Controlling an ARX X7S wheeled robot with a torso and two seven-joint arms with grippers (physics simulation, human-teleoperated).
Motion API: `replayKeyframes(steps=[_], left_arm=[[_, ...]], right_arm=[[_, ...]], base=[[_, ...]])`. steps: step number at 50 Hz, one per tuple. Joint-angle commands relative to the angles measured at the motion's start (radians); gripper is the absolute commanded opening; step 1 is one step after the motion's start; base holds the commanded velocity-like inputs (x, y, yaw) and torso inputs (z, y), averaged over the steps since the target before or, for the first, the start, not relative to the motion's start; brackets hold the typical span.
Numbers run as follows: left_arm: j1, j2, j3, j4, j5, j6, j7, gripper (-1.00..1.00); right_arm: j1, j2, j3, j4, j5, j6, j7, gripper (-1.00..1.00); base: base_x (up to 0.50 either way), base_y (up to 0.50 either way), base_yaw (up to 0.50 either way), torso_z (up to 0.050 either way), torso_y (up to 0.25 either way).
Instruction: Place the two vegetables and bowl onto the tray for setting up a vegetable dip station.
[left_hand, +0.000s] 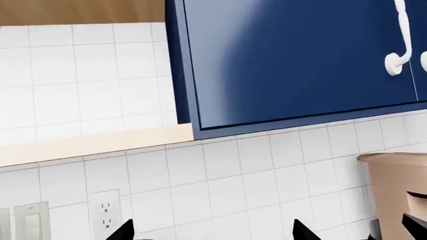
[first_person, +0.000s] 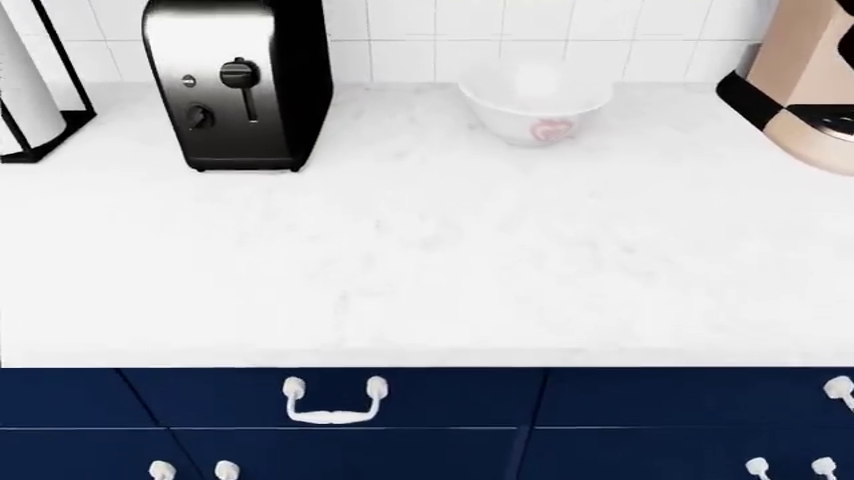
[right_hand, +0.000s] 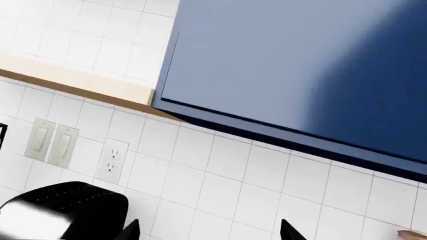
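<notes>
Nearest the head camera runs a row of navy drawer fronts (first_person: 334, 400) with white handles (first_person: 334, 402), directly below the front edge of the white marble countertop (first_person: 427, 260). The counter's broad middle is bare stone. At its back, against the white tiled wall (first_person: 427, 30), sits the white bowl (first_person: 535, 100), upright, its small red-pink mark facing forward. To the bowl's left, well apart from it, stands a chrome and black toaster (first_person: 238, 85), and further left, at the frame's edge, a black paper-towel holder (first_person: 40, 90). At the far right edge stands a rose-gold and black appliance (first_person: 801, 80), near the bowl but not touching it. The cucumber, carrot and tray appear in none of the views.

Neither arm shows in the head view. In the left wrist view only two dark fingertips (left_hand: 303, 231) of the left gripper (left_hand: 213, 235) poke into the frame, standing well apart with nothing between them; beyond them are the tiled wall, a white outlet (left_hand: 105, 214), a navy upper cabinet (left_hand: 300, 60) and the tan appliance. In the right wrist view the right gripper (right_hand: 210, 232) likewise shows just two dark fingertips (right_hand: 290, 231), spread apart and empty, pointed at the tiled wall below the same blue cabinet (right_hand: 300, 65), with the toaster's top, an outlet (right_hand: 112, 161) and a light switch plate (right_hand: 52, 142) nearby.
</notes>
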Motion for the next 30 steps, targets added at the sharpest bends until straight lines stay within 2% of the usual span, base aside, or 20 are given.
replayKeyframes(steps=[1,10,30], left_arm=[[-0.004,0.002,-0.003,0.004,-0.001,0.002,-0.001,1.00],[0.011,0.003,0.002,0.007,0.011,0.004,0.005,1.00],[0.019,0.005,0.010,0.002,0.014,0.001,0.005,1.00]], right_arm=[[-0.003,0.001,-0.008,0.007,-0.005,0.007,0.019,1.00],[-0.017,0.007,-0.019,0.020,0.005,0.017,0.040,1.00],[-0.081,0.025,-0.057,0.033,-0.004,0.032,0.016,1.00]], base=[[0.50,0.00,0.00,0.000,0.000],[0.50,0.00,0.00,0.000,0.000],[0.03,0.00,0.00,0.000,0.001]])
